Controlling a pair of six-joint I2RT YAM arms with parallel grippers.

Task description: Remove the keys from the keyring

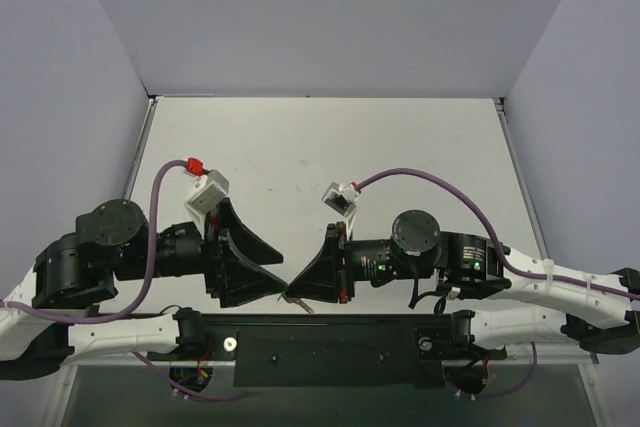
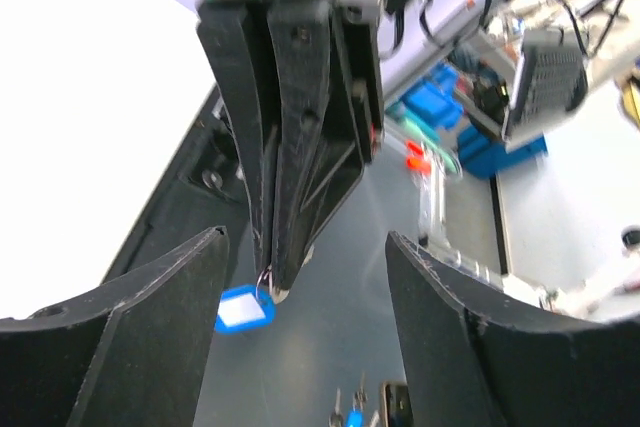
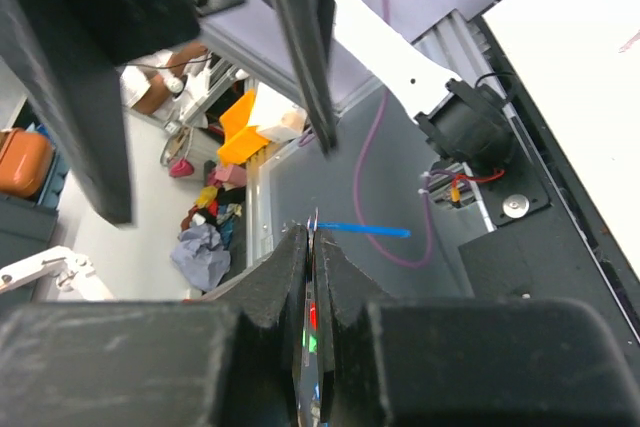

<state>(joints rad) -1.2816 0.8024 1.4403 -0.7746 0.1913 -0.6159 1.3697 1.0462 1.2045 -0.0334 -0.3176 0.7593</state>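
**A:** Where is the keyring?

**B:** The keyring (image 2: 246,309) hangs in the air from the very tips of the right claw (image 2: 272,285). Its thin ring is caught right at those tips. The blue tag with the pale centre dangles just below them, tilted toward the left in the left wrist view.

**A:** So the right claw is closed?

**B:** Yes, its 2 fingers are pressed together and pinch the ring end of the keyring. From its own wrist camera the tag shows edge-on, as a thin blue line just beyond the tips. A thin silver sliver (image 3: 314,219) also pokes out between them. I cannot tell whether that sliver is the key or part of the ring.

**A:** And the left claw?

**B:** The left claw (image 1: 283,274) is spread wide and holds nothing. Its 2 fingers sit on either side of the right claw's tips, which reach in between them. The tag hangs in that gap, nearer one finger than the other, and I see neither finger touching it.

**A:** Where is this over the counter?

**B:** The 2 claws meet tip to tip at the near edge of the counter (image 1: 400,137), just above the black mounting plate (image 1: 330,352) between the arm bases. In the top view the arms hide the tag.
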